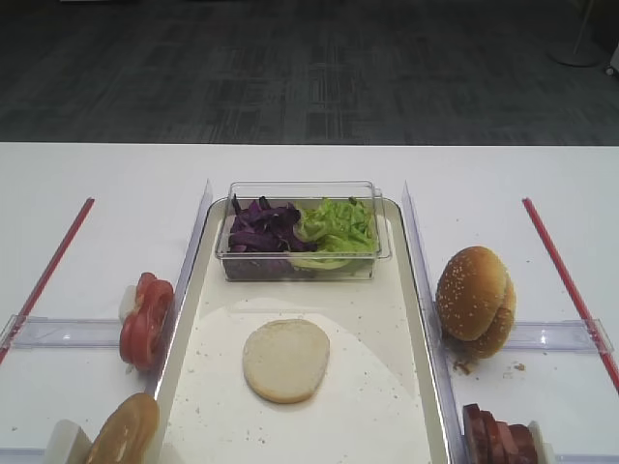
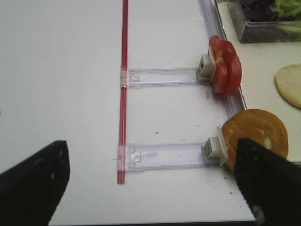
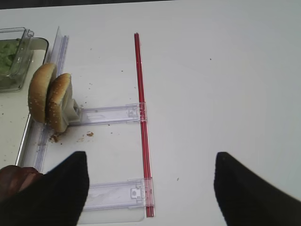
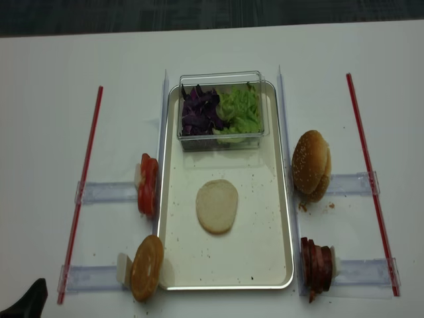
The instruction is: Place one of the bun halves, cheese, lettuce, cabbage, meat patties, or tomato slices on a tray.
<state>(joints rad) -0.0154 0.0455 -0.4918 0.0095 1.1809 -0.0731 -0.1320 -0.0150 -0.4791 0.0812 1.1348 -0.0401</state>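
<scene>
Centrally, bun half (image 1: 286, 360) cut face up on tray (image 1: 406, 406), left gripper (image 2: 150, 188) spread wide and empty, right gripper (image 3: 150, 188) likewise.

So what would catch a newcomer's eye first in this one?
Probably the pale bun half lying cut face up in the middle of the cream tray. Behind it, at the tray's far end, a clear box holds purple cabbage beside green lettuce.
</scene>
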